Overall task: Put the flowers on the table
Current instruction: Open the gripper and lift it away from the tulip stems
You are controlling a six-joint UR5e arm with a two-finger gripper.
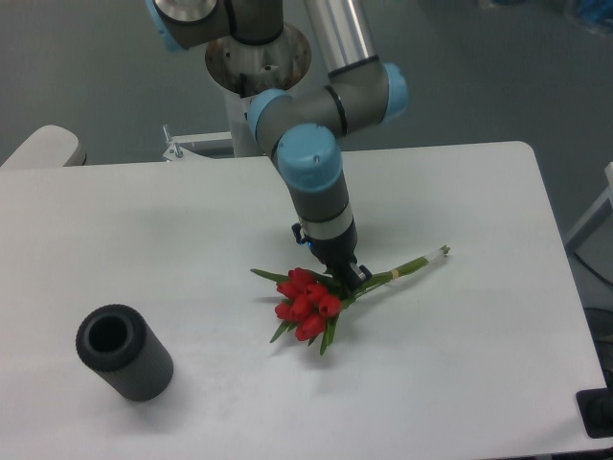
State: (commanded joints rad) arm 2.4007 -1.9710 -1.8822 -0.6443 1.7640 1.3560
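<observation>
On the table (460, 364), the vase (124, 352) lies at lower left, well apart from your work. Your gripper (343, 276) is clamped on the flowers (311, 299) at frame centre, blooms apparently at the surface. Lower until the stems rest flat, then let go gently and lift straight up.

flowers (306, 304): red heads, green stems | table (460, 364): white | vase (124, 352): dark grey | arm (321, 182): grey, light-blue caps

Floor (498, 86): grey-blue, plain. Chair (43, 149): pale, rounded, far left edge. Black object (599, 414): lower right corner. Lighting: even, soft.
</observation>
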